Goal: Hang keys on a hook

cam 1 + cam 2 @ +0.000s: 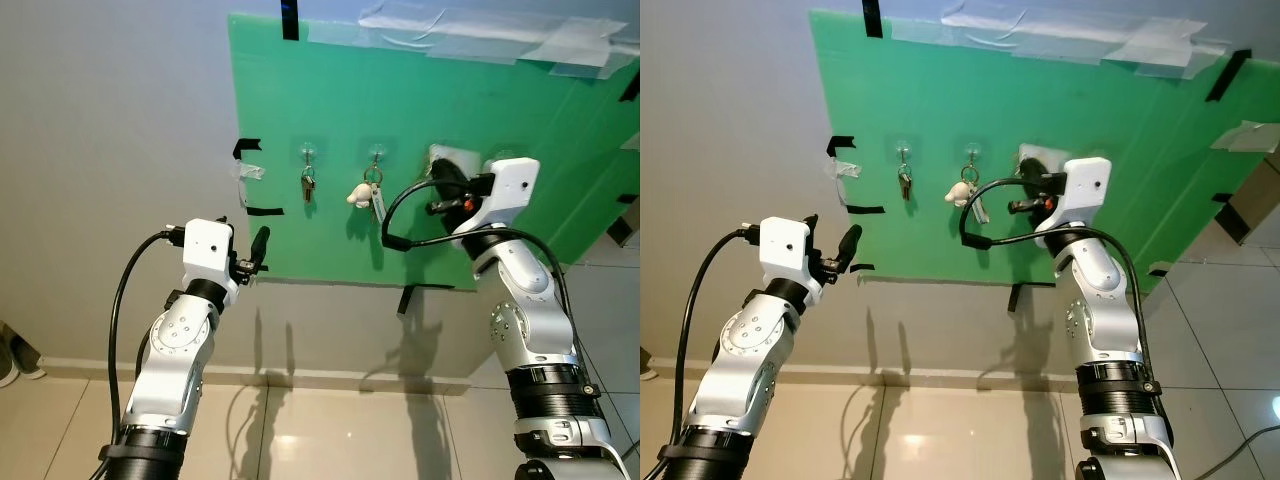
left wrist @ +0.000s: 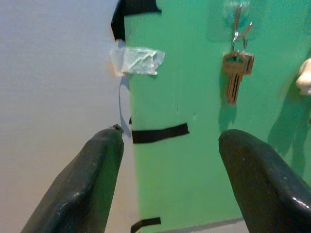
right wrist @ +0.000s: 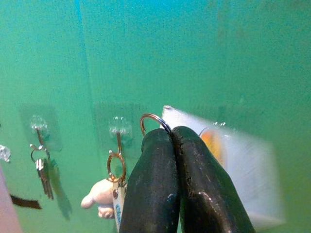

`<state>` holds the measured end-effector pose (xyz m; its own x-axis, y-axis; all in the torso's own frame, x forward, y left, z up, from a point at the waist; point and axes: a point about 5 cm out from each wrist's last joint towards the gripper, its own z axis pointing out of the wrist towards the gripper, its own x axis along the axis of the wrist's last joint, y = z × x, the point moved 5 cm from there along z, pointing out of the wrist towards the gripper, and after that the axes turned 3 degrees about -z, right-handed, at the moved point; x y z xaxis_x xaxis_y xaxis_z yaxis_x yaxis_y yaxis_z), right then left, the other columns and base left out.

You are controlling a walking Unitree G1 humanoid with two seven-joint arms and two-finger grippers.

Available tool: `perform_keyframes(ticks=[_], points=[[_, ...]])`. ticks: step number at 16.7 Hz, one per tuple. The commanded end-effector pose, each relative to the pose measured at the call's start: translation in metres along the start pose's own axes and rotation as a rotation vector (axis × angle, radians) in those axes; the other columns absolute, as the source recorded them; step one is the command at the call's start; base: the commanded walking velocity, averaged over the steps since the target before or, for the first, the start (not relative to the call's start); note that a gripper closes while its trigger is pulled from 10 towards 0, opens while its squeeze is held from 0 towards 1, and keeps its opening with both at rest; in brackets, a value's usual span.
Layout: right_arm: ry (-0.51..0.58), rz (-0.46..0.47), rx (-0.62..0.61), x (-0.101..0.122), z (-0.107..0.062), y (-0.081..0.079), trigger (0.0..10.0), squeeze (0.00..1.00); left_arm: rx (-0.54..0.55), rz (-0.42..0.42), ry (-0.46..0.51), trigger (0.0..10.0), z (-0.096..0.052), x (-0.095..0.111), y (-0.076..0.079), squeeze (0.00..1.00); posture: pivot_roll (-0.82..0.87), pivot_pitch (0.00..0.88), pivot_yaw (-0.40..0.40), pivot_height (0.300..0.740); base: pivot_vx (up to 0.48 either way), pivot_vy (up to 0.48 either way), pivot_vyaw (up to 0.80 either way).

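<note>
A green board (image 1: 420,110) is taped to the wall and carries clear stick-on hooks. A small bunch of keys (image 1: 307,184) hangs on the left hook (image 3: 38,124). On the middle hook (image 3: 119,127) hangs a key with a white plush charm (image 1: 358,196). My right gripper (image 3: 171,133) is raised against the board just right of the middle hook. It is shut on a metal key ring (image 3: 151,120) that sticks out above its fingertips. A white tag with an orange patch (image 3: 243,165) lies behind the fingers. My left gripper (image 1: 256,252) is open near the board's lower left corner, holding nothing.
Strips of black tape (image 1: 247,147) and clear tape (image 1: 250,171) hold the board's left edge. The grey wall (image 1: 110,120) extends to the left, with a glossy tiled floor (image 1: 330,430) below. A black cable (image 1: 400,215) loops from my right wrist.
</note>
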<state>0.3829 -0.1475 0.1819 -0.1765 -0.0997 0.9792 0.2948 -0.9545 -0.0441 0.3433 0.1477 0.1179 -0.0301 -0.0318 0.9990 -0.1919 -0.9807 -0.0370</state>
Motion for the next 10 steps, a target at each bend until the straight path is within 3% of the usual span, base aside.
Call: perform_keyframes(ticks=[1, 6, 8, 10], points=[[0.006, 0.012, 0.008, 0.005, 0.003, 0.0, 10.0, 0.0, -0.031, 0.005, 0.017, 10.0, -0.001, 0.004, 0.008, 0.0, 0.02, 0.0, -0.037, 0.74, 0.322, -0.352, 0.0], [0.0, 0.055, 0.087, 0.006, -0.001, -0.013, 10.0, 0.0, -0.081, -0.005, 0.025, 10.0, -0.003, 0.006, 0.015, 0.0, 0.02, 0.0, -0.029, 0.74, 0.334, -0.341, 0.0], [-0.004, 0.083, 0.137, 0.008, -0.004, -0.021, 10.0, 0.0, -0.095, -0.021, 0.043, 10.0, -0.003, 0.009, 0.019, 0.0, 0.01, 0.0, -0.026, 0.74, 0.435, 0.0, 0.0], [-0.05, 0.156, 0.233, 0.005, -0.01, -0.036, 10.0, 0.0, -0.093, -0.035, 0.056, 10.0, -0.004, 0.011, 0.018, 0.0, 0.01, 0.0, -0.027, 0.74, 0.0, 0.0, 0.0]])
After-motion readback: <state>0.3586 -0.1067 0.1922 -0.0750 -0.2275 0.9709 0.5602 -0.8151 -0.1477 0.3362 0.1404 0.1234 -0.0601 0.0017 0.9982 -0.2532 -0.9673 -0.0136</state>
